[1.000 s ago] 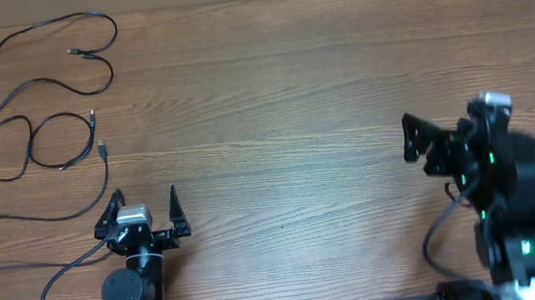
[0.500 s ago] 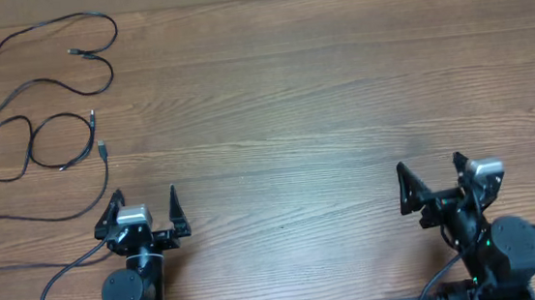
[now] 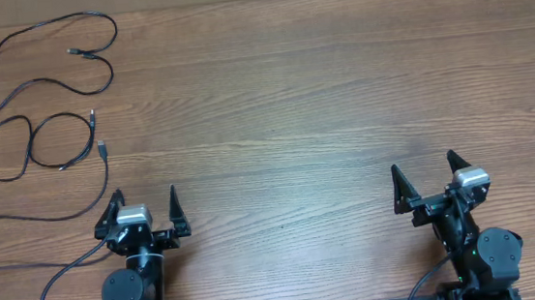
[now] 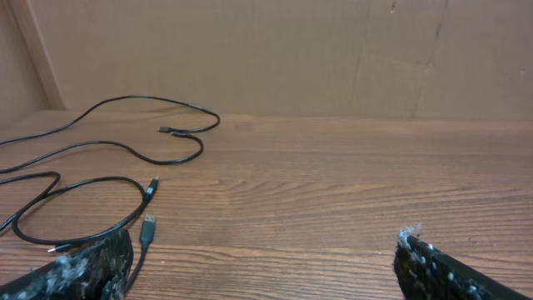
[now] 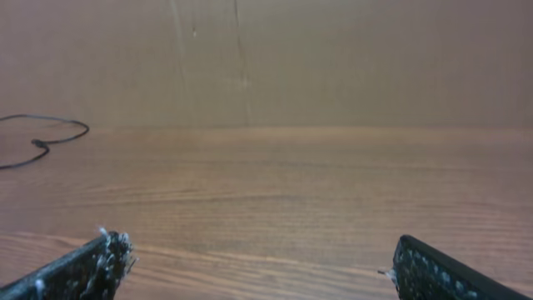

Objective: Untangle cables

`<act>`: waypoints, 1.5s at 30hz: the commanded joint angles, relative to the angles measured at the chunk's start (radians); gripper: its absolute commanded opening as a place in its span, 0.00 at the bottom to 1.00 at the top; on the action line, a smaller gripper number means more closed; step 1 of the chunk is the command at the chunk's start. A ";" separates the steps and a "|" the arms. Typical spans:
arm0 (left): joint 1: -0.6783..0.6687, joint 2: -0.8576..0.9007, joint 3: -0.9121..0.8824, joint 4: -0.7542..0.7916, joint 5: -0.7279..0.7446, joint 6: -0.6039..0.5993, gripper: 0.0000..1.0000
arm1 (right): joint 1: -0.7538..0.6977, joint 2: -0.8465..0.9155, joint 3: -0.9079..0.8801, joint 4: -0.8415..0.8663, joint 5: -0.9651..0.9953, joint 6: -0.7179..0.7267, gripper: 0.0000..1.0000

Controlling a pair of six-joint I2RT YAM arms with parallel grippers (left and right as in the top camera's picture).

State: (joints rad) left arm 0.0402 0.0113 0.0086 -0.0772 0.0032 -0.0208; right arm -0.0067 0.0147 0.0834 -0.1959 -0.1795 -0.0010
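L grip [image 3: 144, 196] splayed, empty; R grip [image 3: 422, 165] same | cables [image 3: 84, 55] far-L (3 seen)

The right tool [image 3: 422, 166] has pulled back toward the near edge of the table [image 3: 294, 118].

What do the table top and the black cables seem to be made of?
Table top: wood or wood-look laminate, matte brown, long grain lines; which one I cannot tell. Cables: probably plastic or rubber sheath, smooth black, lying in soft loops. One plug looks metal-tipped.
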 commanded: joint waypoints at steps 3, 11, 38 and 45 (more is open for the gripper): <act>0.006 -0.008 -0.004 -0.001 0.001 -0.009 1.00 | 0.000 -0.013 -0.053 0.082 -0.005 -0.009 1.00; 0.006 -0.008 -0.004 -0.001 0.001 -0.009 0.99 | 0.001 -0.013 -0.076 0.132 -0.018 -0.075 1.00; 0.006 -0.008 -0.004 -0.001 0.001 -0.009 1.00 | 0.000 -0.012 -0.075 0.121 0.029 -0.083 1.00; 0.006 -0.008 -0.004 -0.001 0.001 -0.009 1.00 | 0.000 -0.012 -0.075 0.124 0.028 -0.075 1.00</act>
State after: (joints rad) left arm 0.0402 0.0113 0.0086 -0.0772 0.0032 -0.0208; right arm -0.0067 0.0147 0.0200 -0.0761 -0.1566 -0.0658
